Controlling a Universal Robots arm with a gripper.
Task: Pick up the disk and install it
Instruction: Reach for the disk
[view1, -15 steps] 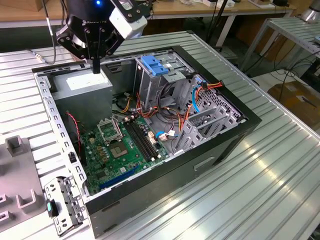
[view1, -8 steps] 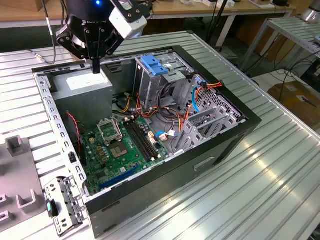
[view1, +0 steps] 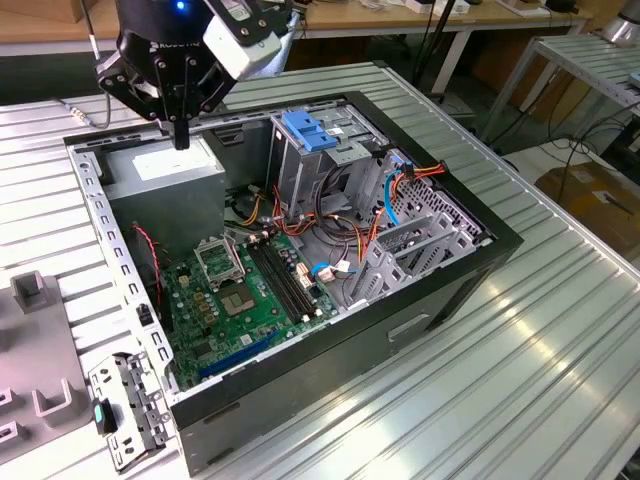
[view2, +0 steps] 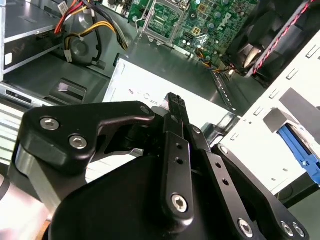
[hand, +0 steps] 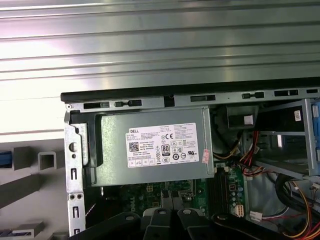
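Note:
My gripper (view1: 180, 138) hangs over the back corner of the open computer case (view1: 440, 290), on the exterior view's left. It is just above the grey power-supply box (view1: 170, 172). In the second wrist view its black fingers (view2: 173, 100) are pressed together with nothing between them. The disk is hidden. A blue plastic piece (view2: 300, 155) sits in a white holder beside the case, and I cannot tell whether it belongs to the disk.
A tall metal cage with a blue top (view1: 305, 130) stands mid-case beside bundled cables (view1: 350, 230). The green motherboard (view1: 240, 290) lies on the case floor. A grey fixture (view1: 30, 300) sits on the ribbed metal table (view1: 560, 350) at the exterior view's left.

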